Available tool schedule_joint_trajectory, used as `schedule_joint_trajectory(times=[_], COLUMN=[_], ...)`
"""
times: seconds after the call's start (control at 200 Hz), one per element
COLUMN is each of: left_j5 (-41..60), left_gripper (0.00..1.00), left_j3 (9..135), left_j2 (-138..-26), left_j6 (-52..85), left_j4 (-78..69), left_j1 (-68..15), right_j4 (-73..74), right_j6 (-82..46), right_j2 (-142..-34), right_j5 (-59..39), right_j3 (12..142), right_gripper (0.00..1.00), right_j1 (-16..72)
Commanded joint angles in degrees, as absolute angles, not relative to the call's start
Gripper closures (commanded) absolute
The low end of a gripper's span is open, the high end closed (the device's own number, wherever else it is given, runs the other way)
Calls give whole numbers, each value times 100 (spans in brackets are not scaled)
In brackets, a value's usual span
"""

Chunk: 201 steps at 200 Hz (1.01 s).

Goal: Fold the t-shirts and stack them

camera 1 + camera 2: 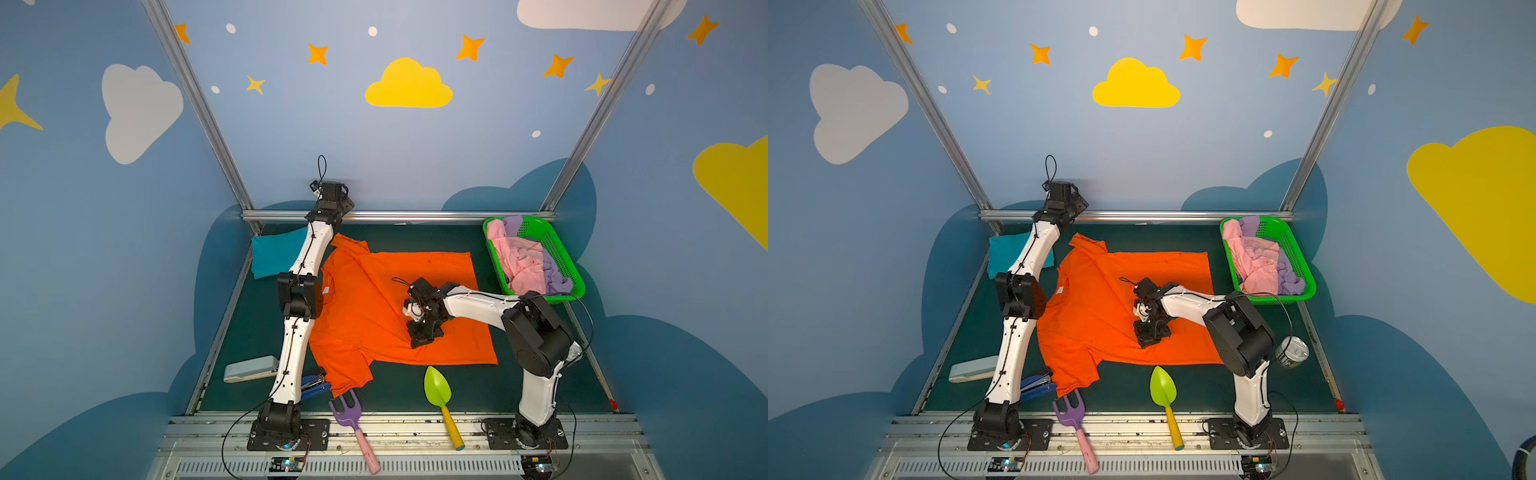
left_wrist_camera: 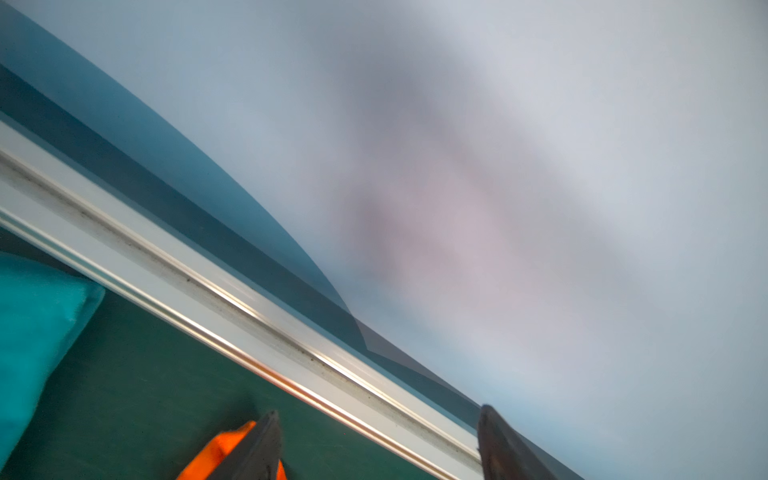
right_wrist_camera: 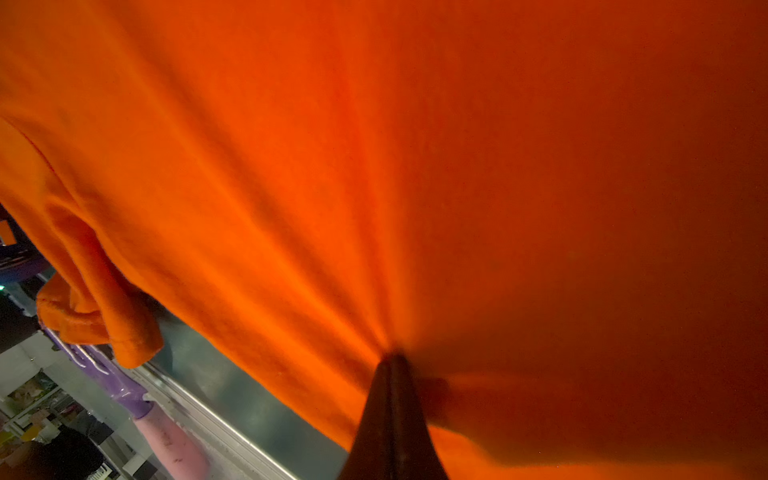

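Orange t-shirt (image 1: 374,299) lies lengthwise left-right, collar leftward, right gripper (image 3: 392,359) pinching it, left gripper (image 2: 379,411) seemingly spread.

Your orange shirt (image 1: 365,299) is soft matt cloth, finely creased. Under the shirt the tabletop (image 1: 478,390) looks dull; right of it the basket (image 1: 555,245) is glossy perforated plastic, behind it the rail (image 1: 415,216) shiny metal.
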<state>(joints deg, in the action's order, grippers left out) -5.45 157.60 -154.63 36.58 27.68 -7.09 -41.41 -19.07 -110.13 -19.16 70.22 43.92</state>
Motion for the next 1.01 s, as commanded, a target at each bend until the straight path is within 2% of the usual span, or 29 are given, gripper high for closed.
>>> schedule_joint_trajectory(times=[0.0,0.135,0.335,0.466,0.581,0.761,1.001], left_j5=[-326,-122,-527,-922,-1034,-1129,-1269], left_gripper=[27,38,51,51,45,36,33], left_j3=[15700,14731,10573,9015,8602,8342,8446], left_j2=[-15213,-14419,-12086,-11245,-11133,-11332,-11899], left_j6=[3551,3485,3461,3619,3465,3428,3411], left_j4=[3289,3892,2358,1965,2217,2299,2435], left_j1=[-694,-733,-1006,-1013,-1007,-1002,-960], right_j4=[-4948,-5033,-5023,-5046,-5280,-5360,-5576], right_j6=[-1839,-1597,-1502,-1377,-1349,-1179,-436], right_j2=[-11193,-10831,-10758,-11229,-11925,-13004,-14412], right_j5=[-1686,-1566,-1379,-913,-747,-413,21], right_j3=[7028,7493,8600,9388,10346,11814,13652], right_gripper=[100,100,100,98,96,77,63], right_j1=[4437,4164,3233,2932,2720,2583,2436])
